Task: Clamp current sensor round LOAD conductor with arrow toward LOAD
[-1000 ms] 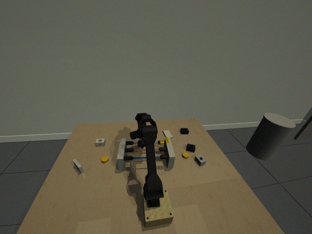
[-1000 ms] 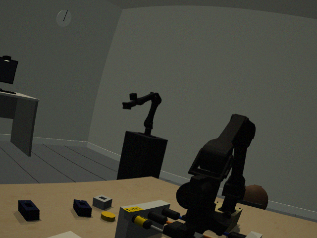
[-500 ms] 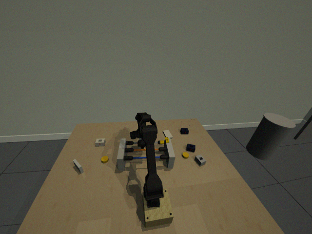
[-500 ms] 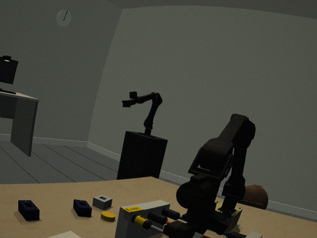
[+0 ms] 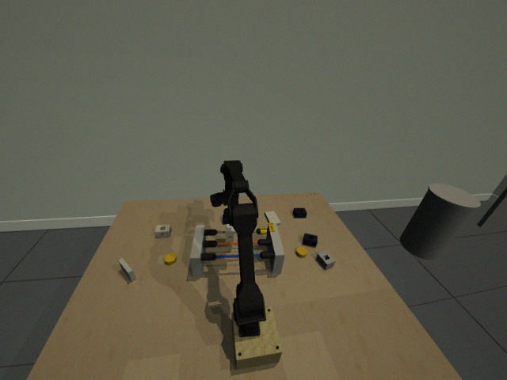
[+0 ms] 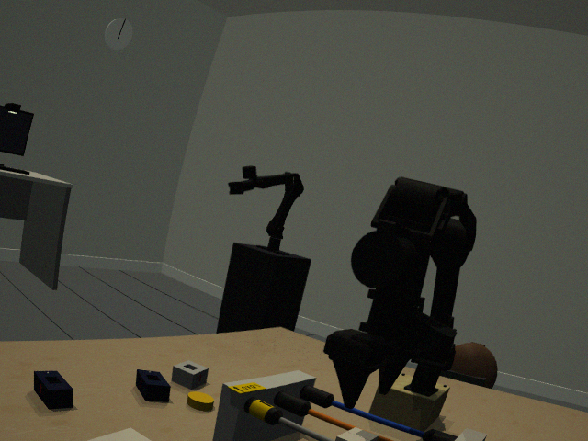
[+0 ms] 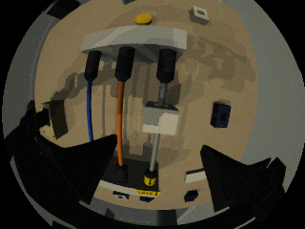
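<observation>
The pale split-core sensor [image 5: 229, 233] [image 7: 163, 121] [image 6: 353, 435] sits round the grey conductor [image 7: 163, 94] [image 6: 294, 427], the farthest of three in the fixture. This conductor ends in a yellow boot under the yellow LOAD marker [image 5: 270, 227] [image 6: 246, 388] [image 7: 149, 182]. The sensor's arrow is too small to read. My gripper [image 6: 367, 396] [image 7: 160, 145] is open and empty. It hangs above the conductors, clear of the sensor. The arm hides part of the sensor in the top view.
The fixture's grey end blocks [image 5: 196, 249] [image 5: 278, 255] carry also an orange conductor [image 5: 226, 243] [image 7: 120, 121] and a blue conductor [image 5: 229, 256] [image 7: 90, 111]. Around lie yellow discs [image 5: 170, 258] [image 5: 302, 251], dark blue blocks [image 5: 299, 212] [image 5: 310, 239], grey blocks [image 5: 162, 230] [image 5: 325, 260] and a white slab [image 5: 127, 268].
</observation>
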You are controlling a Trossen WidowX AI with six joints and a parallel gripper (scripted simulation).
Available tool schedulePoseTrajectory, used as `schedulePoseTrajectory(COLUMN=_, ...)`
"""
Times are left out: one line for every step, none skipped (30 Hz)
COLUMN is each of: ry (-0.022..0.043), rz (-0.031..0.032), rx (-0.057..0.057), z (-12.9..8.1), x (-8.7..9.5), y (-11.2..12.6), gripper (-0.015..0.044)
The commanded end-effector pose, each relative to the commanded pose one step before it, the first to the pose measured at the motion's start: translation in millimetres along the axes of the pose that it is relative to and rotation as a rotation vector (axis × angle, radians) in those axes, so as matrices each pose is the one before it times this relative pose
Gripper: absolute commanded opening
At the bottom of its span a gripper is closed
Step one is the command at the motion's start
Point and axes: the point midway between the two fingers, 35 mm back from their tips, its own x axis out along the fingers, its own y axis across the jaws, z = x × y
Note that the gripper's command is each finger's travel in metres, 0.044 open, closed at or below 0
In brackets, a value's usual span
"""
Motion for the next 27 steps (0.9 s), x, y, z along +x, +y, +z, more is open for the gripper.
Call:
schedulePoseTrajectory(ry=-0.09487, rz=-0.00617, rx=0.1243, z=-27.81, x=-2.83, y=7.83, gripper=0.0440)
schedulePoseTrajectory(ry=-0.04967, rz=-0.00739, rx=0.0549, z=-11.06, x=-2.18, y=2.80, gripper=0.0440)
schedulePoseTrajectory(ry=-0.04974, rz=-0.00902, rx=0.0541, z=-10.75, x=-2.85, y=2.60, gripper=0.0440)
schedulePoseTrajectory(ry=-0.04985, rz=-0.01061, rx=0.0531, z=-10.40, x=-3.49, y=2.42, gripper=0.0440)
schedulePoseTrajectory(ry=-0.04999, rz=-0.01214, rx=0.0521, z=-10.02, x=-4.09, y=2.25, gripper=0.0440)
schedulePoseTrajectory(ry=-0.05016, rz=-0.01361, rx=0.0509, z=-9.62, x=-4.66, y=2.10, gripper=0.0440)
schedulePoseTrajectory(ry=-0.05036, rz=-0.01503, rx=0.0497, z=-9.20, x=-5.18, y=1.98, gripper=0.0440)
schedulePoseTrajectory(ry=-0.05047, rz=-0.01633, rx=0.0482, z=-8.74, x=-5.66, y=1.86, gripper=0.0440)
schedulePoseTrajectory(ry=-0.05085, rz=-0.01764, rx=0.0469, z=-8.30, x=-6.12, y=1.78, gripper=0.0440)
schedulePoseTrajectory(ry=-0.05111, rz=-0.01883, rx=0.0454, z=-7.83, x=-6.53, y=1.71, gripper=0.0440)
schedulePoseTrajectory(ry=-0.05138, rz=-0.01994, rx=0.0438, z=-7.36, x=-6.90, y=1.66, gripper=0.0440)
schedulePoseTrajectory(ry=-0.05166, rz=-0.02096, rx=0.0421, z=-6.87, x=-7.23, y=1.64, gripper=0.0440)
schedulePoseTrajectory(ry=-0.05183, rz=-0.02184, rx=0.0402, z=-6.37, x=-7.50, y=1.63, gripper=0.0440)
schedulePoseTrajectory(ry=-0.04182, rz=-0.01814, rx=0.0309, z=-4.74, x=-6.23, y=1.29, gripper=0.0440)
schedulePoseTrajectory(ry=-0.02518, rz=-0.01112, rx=0.0180, z=-2.67, x=-3.83, y=0.75, gripper=0.0440)
schedulePoseTrajectory(ry=-0.00841, rz=-0.00374, rx=0.0059, z=-0.86, x=-1.30, y=0.24, gripper=0.0440)
schedulePoseTrajectory(ry=0.00000, rz=0.00000, rx=0.0000, z=0.00, x=0.00, y=0.00, gripper=0.0440)
schedulePoseTrajectory(ry=0.00000, rz=0.00000, rx=0.0000, z=0.00, x=0.00, y=0.00, gripper=0.0440)
schedulePoseTrajectory(ry=0.00000, rz=0.00000, rx=0.0000, z=0.00, x=0.00, y=0.00, gripper=0.0440)
schedulePoseTrajectory(ry=0.00000, rz=0.00000, rx=0.0000, z=0.00, x=0.00, y=0.00, gripper=0.0440)
schedulePoseTrajectory(ry=0.03056, rz=0.00785, rx=-0.0055, z=-2.06, x=2.74, y=-2.26, gripper=0.0440)
schedulePoseTrajectory(ry=0.00000, rz=0.00000, rx=0.0000, z=0.00, x=0.00, y=0.00, gripper=0.0440)
schedulePoseTrajectory(ry=0.00000, rz=0.00000, rx=0.0000, z=0.00, x=0.00, y=0.00, gripper=0.0440)
schedulePoseTrajectory(ry=0.00000, rz=0.00000, rx=0.0000, z=0.00, x=0.00, y=0.00, gripper=0.0440)
schedulePoseTrajectory(ry=0.00000, rz=0.00000, rx=0.0000, z=0.00, x=0.00, y=0.00, gripper=0.0440)
schedulePoseTrajectory(ry=0.00000, rz=0.00000, rx=0.0000, z=0.00, x=0.00, y=0.00, gripper=0.0440)
schedulePoseTrajectory(ry=0.00000, rz=0.00000, rx=0.0000, z=0.00, x=0.00, y=0.00, gripper=0.0440)
